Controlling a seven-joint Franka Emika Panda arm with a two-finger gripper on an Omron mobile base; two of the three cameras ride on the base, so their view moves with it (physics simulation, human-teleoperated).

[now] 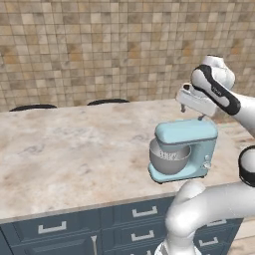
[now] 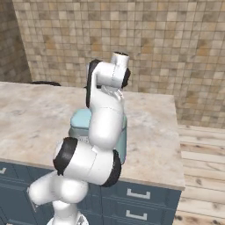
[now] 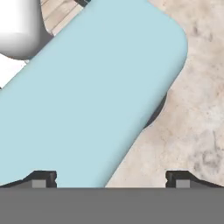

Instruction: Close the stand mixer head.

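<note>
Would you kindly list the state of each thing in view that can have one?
stand mixer head: lowered, level over the bowl, looks closed.
bowl: seated under the head on the mixer base.
claw: open, above the head, holding nothing.
drawers: shut.

A beige marbled counter (image 1: 74, 149) runs across the kitchen, with dark blue drawers (image 1: 134, 214) under its front edge, each with a pale bar handle (image 1: 52, 228). On it stands a grey metal bowl (image 1: 168, 160) on a light-blue base plate (image 1: 175, 175), near the counter's front right part. Behind the counter rises a wall of tan and brown tiles (image 1: 99, 50). 2 dark chair backs (image 1: 33, 107) show just past the counter's far edge. To the right lies a light wood floor (image 2: 202, 176).
</note>
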